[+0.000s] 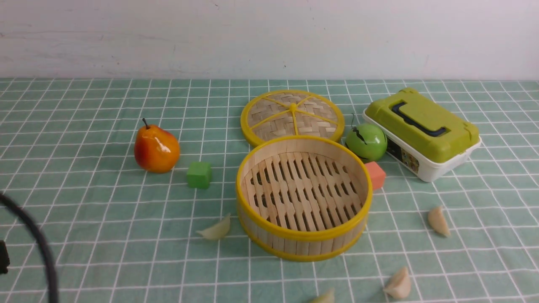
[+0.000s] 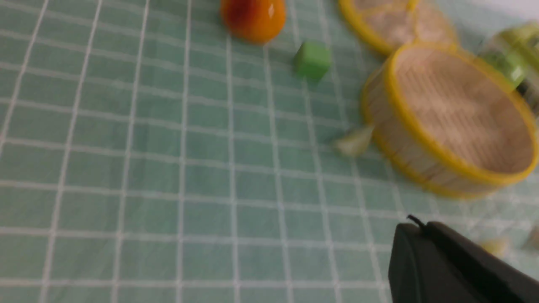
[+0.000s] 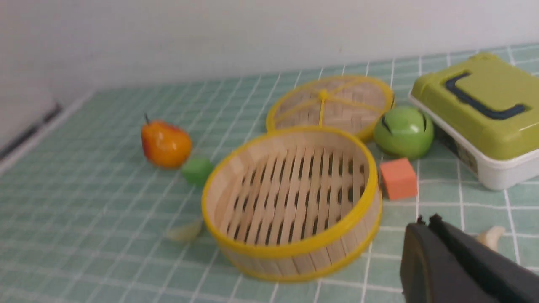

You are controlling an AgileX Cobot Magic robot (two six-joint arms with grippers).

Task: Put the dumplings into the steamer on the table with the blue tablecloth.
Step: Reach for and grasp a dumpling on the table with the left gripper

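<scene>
The steamer (image 1: 294, 247) stands empty in the middle of the table with the blue tablecloth (image 1: 105, 235). Several dumplings lie on the cloth around it: one by its left wall (image 1: 217, 229), one to the right (image 1: 438, 221), two near the front edge (image 1: 398, 284) (image 1: 324, 297). Neither gripper shows in the front view. In the left wrist view my left gripper (image 2: 421, 227) is shut and empty, hanging above the cloth short of the steamer (image 2: 404, 139) and a dumpling (image 2: 353, 141). My right gripper (image 3: 425, 223) is shut and empty, beside the steamer (image 3: 294, 256), with a dumpling (image 3: 490, 236) just past it.
An orange pear (image 1: 156, 147) and a green cube (image 1: 199, 174) sit left of the steamer. Behind it lies the woven lid (image 1: 292, 115). A green apple (image 1: 365, 142), an orange cube (image 1: 376, 174) and a green-lidded box (image 1: 421, 130) crowd its right. A black cable (image 1: 38, 244) crosses the near left.
</scene>
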